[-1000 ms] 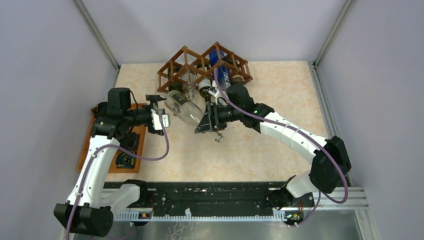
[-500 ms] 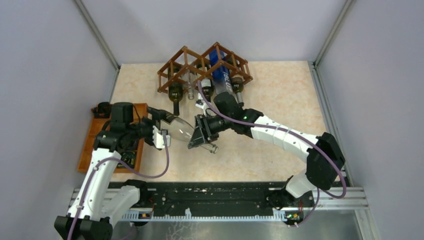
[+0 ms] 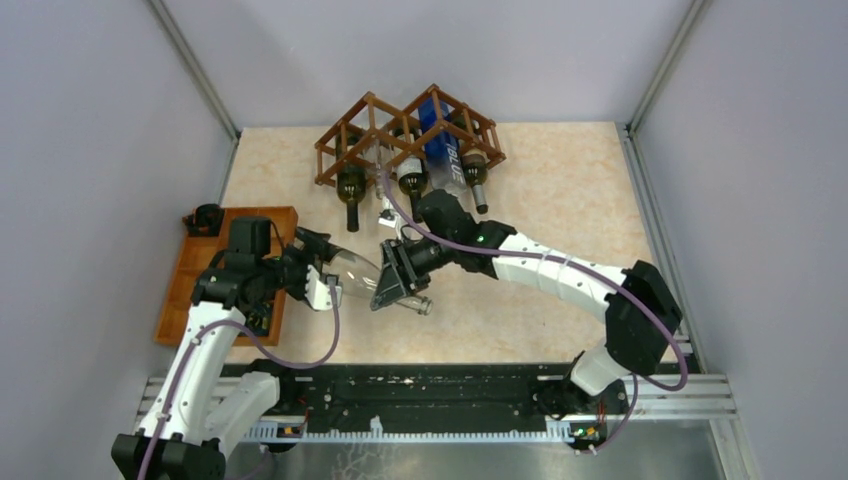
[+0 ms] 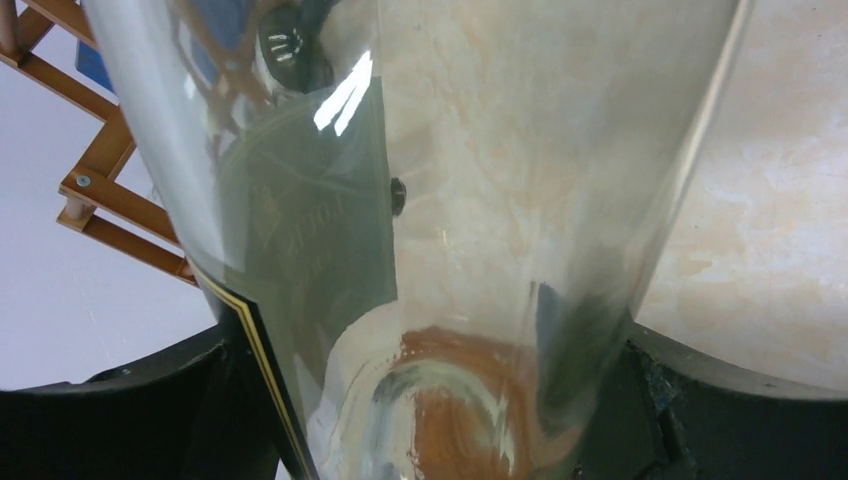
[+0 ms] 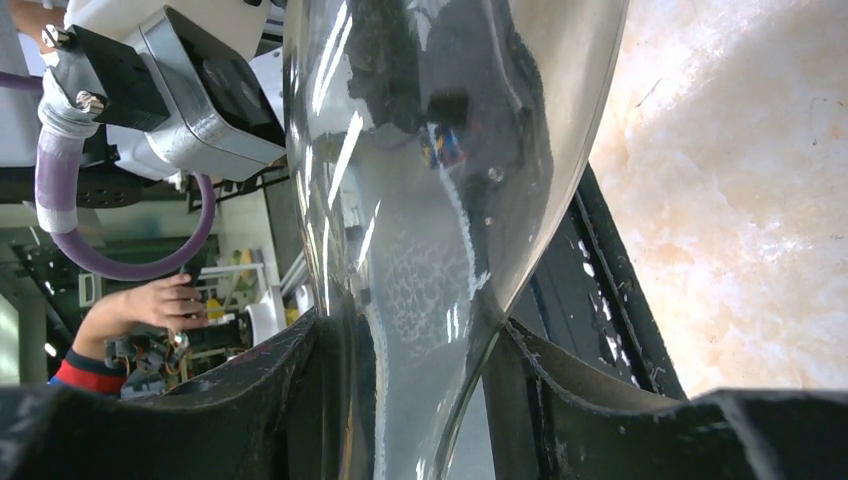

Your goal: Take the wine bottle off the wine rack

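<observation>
A clear glass wine bottle [image 3: 356,268] hangs above the table, well in front of the brown lattice wine rack [image 3: 372,125], and no part of it touches the rack. My right gripper [image 3: 393,280] is shut on its narrow neck end [image 5: 430,180], with both fingers pressed to the glass in the right wrist view. My left gripper [image 3: 322,272] is shut on the wide body [image 4: 480,200] near the base, with glass against both black fingers [image 4: 660,400]. A corner of the rack [image 4: 100,185] shows behind the bottle.
Dark bottles [image 3: 350,186] [image 3: 412,180] and a blue one [image 3: 445,150] lie in the rack, necks pointing toward me. An orange-brown tray [image 3: 185,290] lies at the left under my left arm. Grey walls enclose the table. A person's hand [image 5: 140,305] shows beyond the table edge.
My right arm carried the bottle away from the rack, toward the near left. My left gripper came in around the bottle's wide end and its jaws narrowed onto it.
</observation>
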`<action>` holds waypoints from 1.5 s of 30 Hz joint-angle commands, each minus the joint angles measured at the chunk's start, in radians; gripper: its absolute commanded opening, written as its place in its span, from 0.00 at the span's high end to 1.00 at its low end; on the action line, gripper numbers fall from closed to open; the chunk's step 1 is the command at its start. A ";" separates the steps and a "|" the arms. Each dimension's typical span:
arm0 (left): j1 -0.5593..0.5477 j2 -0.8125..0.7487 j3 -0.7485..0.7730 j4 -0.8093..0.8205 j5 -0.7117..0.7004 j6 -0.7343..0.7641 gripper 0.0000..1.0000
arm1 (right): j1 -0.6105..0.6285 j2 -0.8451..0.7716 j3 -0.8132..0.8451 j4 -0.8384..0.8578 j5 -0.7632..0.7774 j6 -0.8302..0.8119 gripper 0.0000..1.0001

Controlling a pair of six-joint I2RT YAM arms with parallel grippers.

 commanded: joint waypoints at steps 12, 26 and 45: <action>-0.006 -0.053 -0.032 0.160 0.082 -0.246 1.00 | -0.053 -0.102 0.161 -0.023 0.403 -0.112 0.01; -0.006 0.043 0.085 0.277 0.192 -0.835 1.00 | -0.119 -0.392 0.060 0.113 0.647 -0.109 0.01; -0.006 0.090 0.168 0.277 0.301 -1.091 1.00 | -0.017 -0.193 0.165 0.361 0.697 -0.095 0.05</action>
